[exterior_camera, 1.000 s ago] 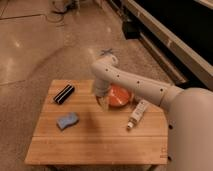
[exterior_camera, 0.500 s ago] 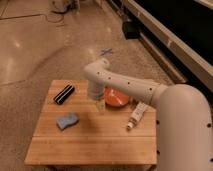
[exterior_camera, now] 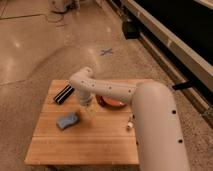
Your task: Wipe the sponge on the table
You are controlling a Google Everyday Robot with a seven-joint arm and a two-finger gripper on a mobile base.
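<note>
The sponge (exterior_camera: 67, 120) is a small light-blue wavy pad lying flat on the left half of the light-wood table (exterior_camera: 85, 145). My white arm reaches in from the lower right across the table top. Its gripper (exterior_camera: 88, 109) hangs below the wrist, just right of the sponge and a little above the wood. A small gap separates the gripper from the sponge; they are not touching.
A black rectangular block with pale edges (exterior_camera: 64, 94) lies at the table's back left. An orange-red bowl (exterior_camera: 111, 101) sits behind the arm near the back right. A small white bottle (exterior_camera: 129, 124) lies at the right, partly hidden by the arm. Speckled floor surrounds the table.
The arm has swung left across the table, carrying the gripper from just left of the orange bowl to a spot just right of the sponge. The sponge has not moved.
</note>
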